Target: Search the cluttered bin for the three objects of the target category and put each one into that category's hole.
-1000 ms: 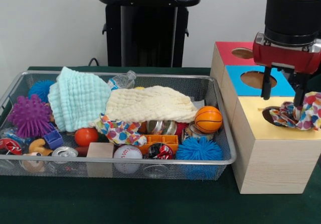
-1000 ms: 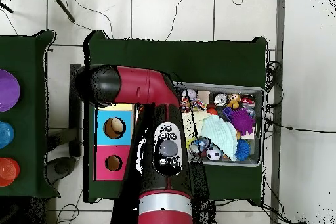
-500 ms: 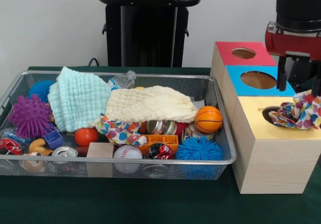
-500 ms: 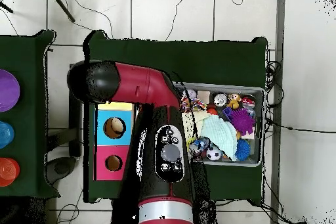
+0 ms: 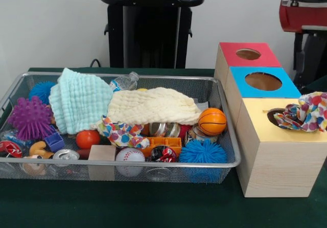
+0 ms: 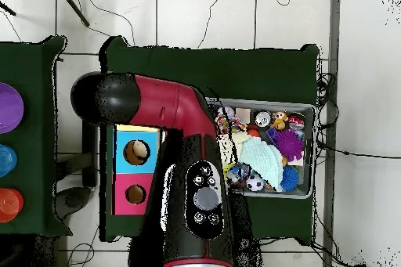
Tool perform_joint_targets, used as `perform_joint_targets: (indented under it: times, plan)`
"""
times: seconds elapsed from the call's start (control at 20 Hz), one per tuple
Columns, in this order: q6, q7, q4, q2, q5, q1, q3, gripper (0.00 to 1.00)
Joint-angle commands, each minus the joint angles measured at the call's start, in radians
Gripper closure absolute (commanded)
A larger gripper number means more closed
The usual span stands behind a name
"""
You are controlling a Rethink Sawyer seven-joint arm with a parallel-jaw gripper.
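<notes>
Nearest, pressed against the front rim of the wire-mesh bin (image 5: 153,164) on the green tabletop (image 5: 153,202): a square wooden block (image 5: 102,153), a stitched baseball (image 5: 130,155), a bristly blue ball (image 5: 203,151). Just behind them, lay crumpled a dotted patterned cloth (image 5: 120,132), soft and limp, beside a hard orange mini basketball (image 5: 212,121). Further back, lay draped over the clutter a cream waffle-textured cloth (image 5: 153,107), long axis running 9 to 3 o'clock, and at its 9 o'clock a folded mint cloth (image 5: 79,100) of the same puckered weave. Off to the bin's 3 o'clock, stood a pale wooden box with a yellow top (image 5: 286,136); bunched on it at the edge of the dark round hole (image 5: 273,116), a second patterned cloth (image 5: 304,113), only partly over the opening and, by the look of it, not yet through. Behind that, blue-topped (image 5: 263,81) and red-topped (image 5: 248,54) boxes with like holes. Highest, hung the red and black hand (image 5: 308,54), carrying nothing visible; could not tell whether wide or narrow. Lay roughly at the hand's 6 o'clock, that bunched cloth; at about its 8 o'clock, the bin's cloths.
</notes>
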Motion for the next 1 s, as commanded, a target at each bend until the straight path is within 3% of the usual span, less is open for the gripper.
perform_joint_targets:
  times: [0.05, 0.45, 1.0]
  plan:
    - [-0.027, 0.096, 0.087, 0.058, 0.005, -0.008, 0.069, 0.00]
    - [-0.103, 0.144, -0.054, 0.197, -0.070, 0.033, -0.028, 0.00]
    - [-0.103, 0.153, -0.126, 0.254, -0.043, 0.070, -0.063, 0.00]
